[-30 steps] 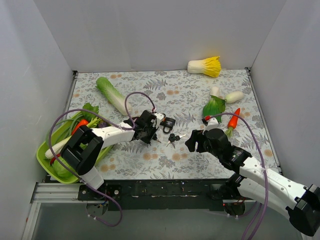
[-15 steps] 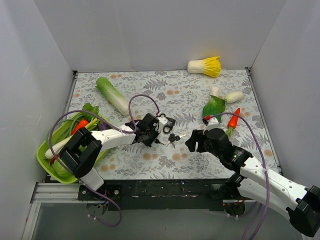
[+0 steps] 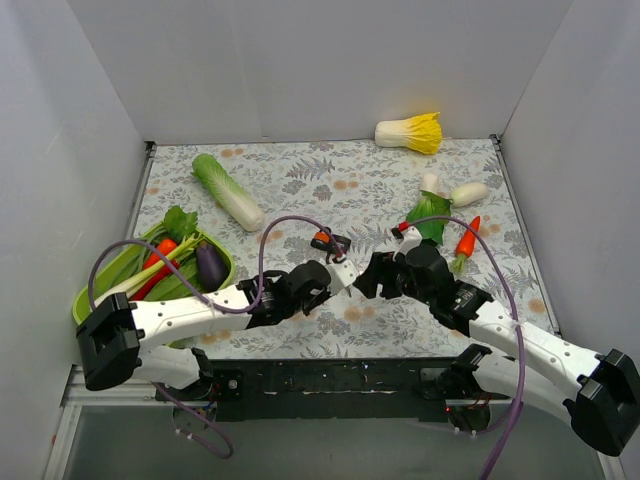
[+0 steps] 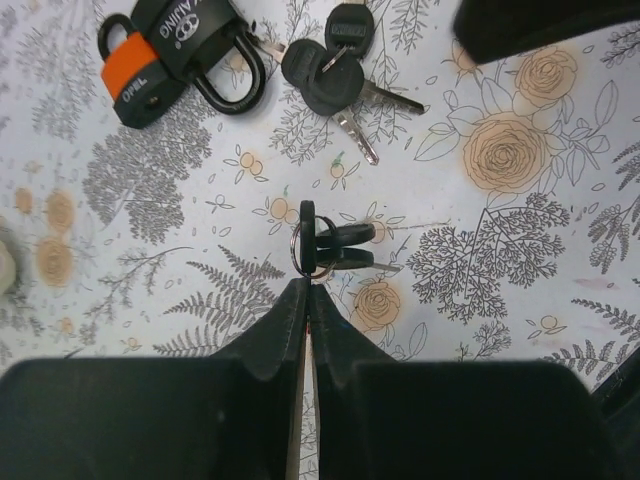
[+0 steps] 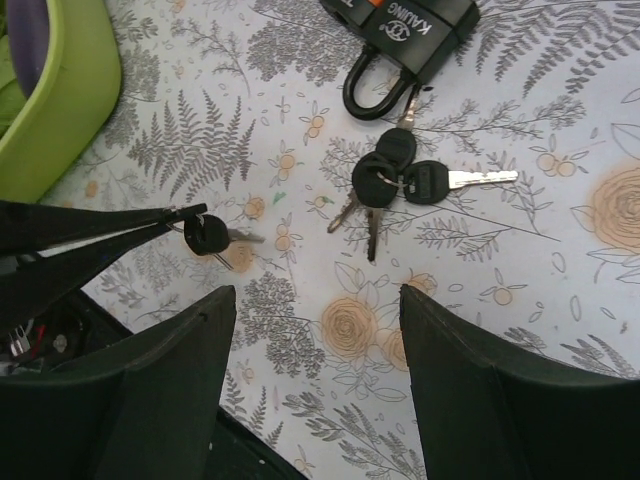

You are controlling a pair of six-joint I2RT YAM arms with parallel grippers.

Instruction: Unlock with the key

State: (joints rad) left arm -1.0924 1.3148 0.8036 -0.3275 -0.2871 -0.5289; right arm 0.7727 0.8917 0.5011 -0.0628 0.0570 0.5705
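Left fingers (image 4: 290, 330) are clamped tight on the ring of a small key set (image 4: 338, 247). The keys stick out past the tips. They are lifted off the tabletop (image 4: 520, 260).

Right fingers (image 5: 160, 380) stand wide apart with nothing between them, just right of the left tips and above the flower print.

A loose key bunch (image 5: 388, 180) lies flat just beyond the tips, between the held set and the padlocks (image 5: 402, 22).

Two padlocks, one all black and one black with an orange band, lie flat mid-tabletop, just far of both arms' tips. On the all-black one, both shackle ends are seated in the body, and the loop points toward the bunch. One key tip sits right at the shackle, but we cannot tell if it touches.

Further out:
- Near left is a green tray (image 3: 85, 305) holding an eggplant (image 3: 210, 266) and greens (image 3: 180, 222).
- Far left is a long cabbage (image 3: 226, 190).
- At the far wall is a yellow cabbage (image 3: 412, 131).
- On the right are a bok choy (image 3: 430, 212) and a carrot (image 3: 467, 238).
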